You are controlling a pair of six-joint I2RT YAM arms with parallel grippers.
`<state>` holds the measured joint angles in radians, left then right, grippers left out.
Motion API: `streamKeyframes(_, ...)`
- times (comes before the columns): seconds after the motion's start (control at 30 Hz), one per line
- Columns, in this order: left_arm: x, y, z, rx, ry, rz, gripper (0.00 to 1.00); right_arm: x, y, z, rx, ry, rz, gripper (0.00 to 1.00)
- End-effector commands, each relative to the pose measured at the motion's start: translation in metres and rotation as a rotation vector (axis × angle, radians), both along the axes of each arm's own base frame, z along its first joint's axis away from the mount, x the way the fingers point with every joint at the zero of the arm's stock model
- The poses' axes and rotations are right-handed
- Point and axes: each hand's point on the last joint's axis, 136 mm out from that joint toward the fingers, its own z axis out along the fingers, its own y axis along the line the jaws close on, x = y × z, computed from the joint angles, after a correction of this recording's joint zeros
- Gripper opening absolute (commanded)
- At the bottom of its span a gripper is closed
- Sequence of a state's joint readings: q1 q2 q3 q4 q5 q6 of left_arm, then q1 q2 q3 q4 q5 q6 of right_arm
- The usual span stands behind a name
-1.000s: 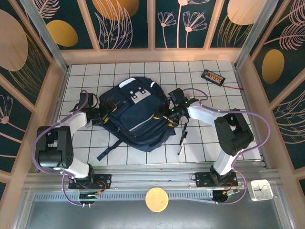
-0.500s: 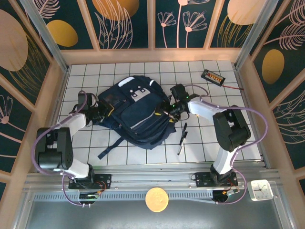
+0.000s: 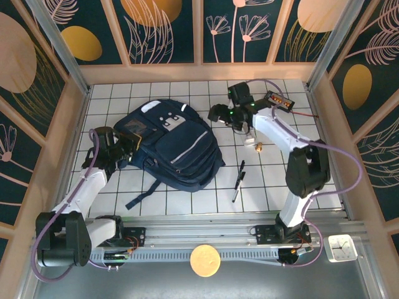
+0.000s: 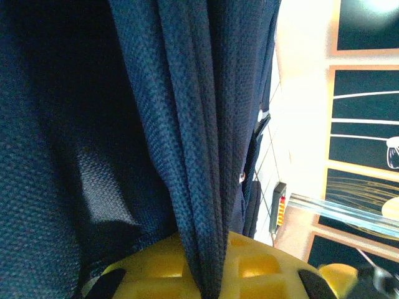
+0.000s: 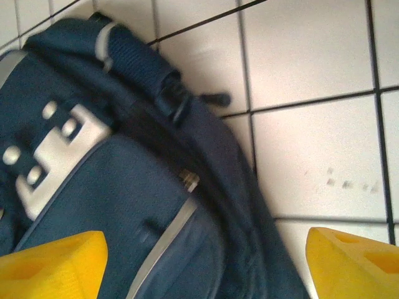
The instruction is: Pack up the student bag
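The student bag [image 3: 171,146], navy blue with grey stripes and white patches, lies flat on the white tiled table, left of centre. At its left edge my left gripper [image 3: 123,147] is shut on the bag; the left wrist view shows a fold of navy fabric [image 4: 187,124] pinched between the yellow fingers of the left gripper [image 4: 209,277]. Beyond the bag's top right corner my right gripper [image 3: 218,114] hovers open. In the right wrist view the right gripper [image 5: 202,268] has its yellow fingertips [image 5: 50,261] spread wide above the bag [image 5: 112,187], with nothing held.
A black pen [image 3: 239,179] lies on the tiles right of the bag. A small brown object [image 3: 258,147] sits near it. A black device with orange markings [image 3: 278,99] and a red cable rests at the back right. Wooden walls enclose the table.
My left gripper shut on the bag's left edge and rose. My right gripper left the bag's right side and moved up toward the back.
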<state>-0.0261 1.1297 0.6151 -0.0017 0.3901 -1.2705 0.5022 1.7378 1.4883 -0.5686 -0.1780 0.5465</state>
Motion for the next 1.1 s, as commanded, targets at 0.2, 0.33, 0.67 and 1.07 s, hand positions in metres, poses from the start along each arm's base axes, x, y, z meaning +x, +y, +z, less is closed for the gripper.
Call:
streamKeyframes(0.2, 0.01, -0.035, 0.06, -0.113, -0.138, 0.002, 0.0, -0.154, 0.135, 0.026, 0.006, -0.008, 0.403, 0.66)
streamKeyframes(0.33, 0.005, -0.037, 0.065, -0.108, -0.137, -0.003, 0.0, -0.178, 0.164, 0.003, 0.011, 0.041, 0.48, 0.61)
streamKeyframes(0.67, -0.01, -0.034, 0.067, -0.128, -0.129, 0.023, 0.0, -0.179, 0.193, -0.037, 0.036, 0.104, 0.457, 0.55)
streamKeyframes(1.07, -0.014, -0.032, 0.065, -0.133, -0.129, 0.042, 0.0, -0.156, 0.133, -0.07, 0.007, 0.186, 0.329, 0.56)
